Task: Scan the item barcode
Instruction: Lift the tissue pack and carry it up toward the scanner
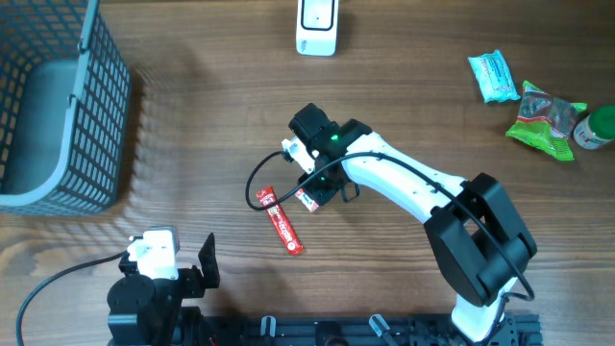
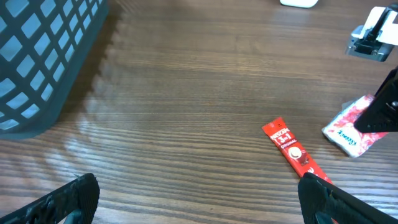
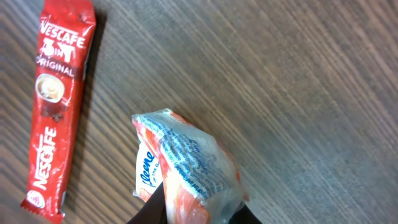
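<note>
Right gripper (image 1: 312, 190) clamped on the tissue packet (image 3: 186, 174)
The packet sits pinched between its fingers, on the table; a Nescafé stick (image 3: 56, 106) lies just beside it. The left gripper (image 2: 199, 199), well apart, is spread wide.

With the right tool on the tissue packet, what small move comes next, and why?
Probably lift the tissue packet straight up: the right tool is shut on it, it looks low over the table beside the Nescafe stick, and the white scanner is well away.

Bright even light, soft shadow beside basket (image 1: 106, 96), left hand (image 2: 198, 202) sharp at frame edge
</note>
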